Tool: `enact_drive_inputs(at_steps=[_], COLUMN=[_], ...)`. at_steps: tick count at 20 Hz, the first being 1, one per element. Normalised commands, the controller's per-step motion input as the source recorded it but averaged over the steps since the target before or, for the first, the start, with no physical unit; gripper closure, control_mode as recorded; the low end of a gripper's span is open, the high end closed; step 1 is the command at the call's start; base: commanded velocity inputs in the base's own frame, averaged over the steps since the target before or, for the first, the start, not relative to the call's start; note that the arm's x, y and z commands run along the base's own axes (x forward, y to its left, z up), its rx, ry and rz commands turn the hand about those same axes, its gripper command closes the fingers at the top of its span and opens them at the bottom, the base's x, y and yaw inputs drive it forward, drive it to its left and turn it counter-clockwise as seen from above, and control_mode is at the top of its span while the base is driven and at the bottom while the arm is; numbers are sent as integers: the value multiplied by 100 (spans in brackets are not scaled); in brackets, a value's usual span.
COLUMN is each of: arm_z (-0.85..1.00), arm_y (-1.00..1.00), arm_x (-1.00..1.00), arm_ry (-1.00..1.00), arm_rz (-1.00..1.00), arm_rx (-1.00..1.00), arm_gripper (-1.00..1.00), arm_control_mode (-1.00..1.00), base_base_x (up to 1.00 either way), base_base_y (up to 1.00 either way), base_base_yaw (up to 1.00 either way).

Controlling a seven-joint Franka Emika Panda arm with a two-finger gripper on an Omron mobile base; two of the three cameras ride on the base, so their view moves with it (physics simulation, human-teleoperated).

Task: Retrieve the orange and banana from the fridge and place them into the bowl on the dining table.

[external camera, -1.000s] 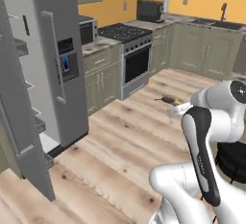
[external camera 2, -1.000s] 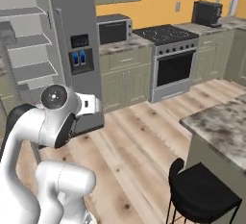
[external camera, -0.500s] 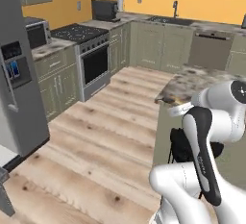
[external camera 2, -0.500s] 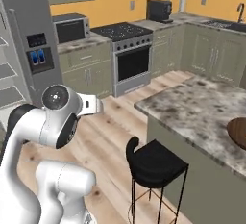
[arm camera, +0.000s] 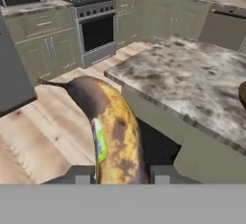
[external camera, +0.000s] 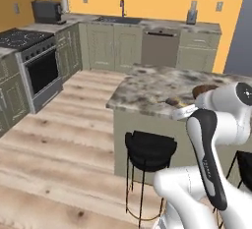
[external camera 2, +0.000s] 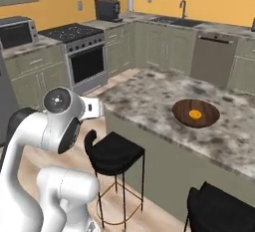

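My gripper [arm camera: 120,174] is shut on the banana [arm camera: 113,136], a yellow-brown spotted fruit with a dark tip that rises between the fingertips [arm camera: 79,174] in the hand view. Ahead of it lies the dining table [arm camera: 192,81] with its marbled stone top. In the right base view the dark wooden bowl [external camera 2: 209,112] sits on the dining table [external camera 2: 149,94], with the orange [external camera 2: 194,114] inside it. My hand is held by the table's near corner, well short of the bowl. A brown edge of the bowl [external camera: 203,90] peeks past my arm in the left base view. The fridge [arm camera: 14,79] shows as a grey slab at the left.
Black stools [external camera 2: 114,151] [external camera 2: 224,208] [external camera: 150,147] stand against the island's near side. A stove [external camera 2: 82,52] with oven and olive cabinets line the walls, with a dishwasher [external camera: 158,46] and sink behind. Open wooden floor [external camera: 59,134] lies to the left.
The whole scene has swung: the base has turned away from the fridge toward the island, bringing the table and bowl into view. The banana stays in the shut gripper.
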Motion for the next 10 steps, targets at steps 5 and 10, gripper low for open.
enact_drive_inputs(at_steps=[5,10], arm_z=[0,0], arm_y=[0,0], arm_x=[0,0], arm_ry=[0,0], arm_rz=[0,0], arm_rx=[0,0], arm_gripper=[100,100], arm_control_mode=[100,100], base_base_x=[0,0], base_base_y=[-55,-45], base_base_yaw=[-47,-46])
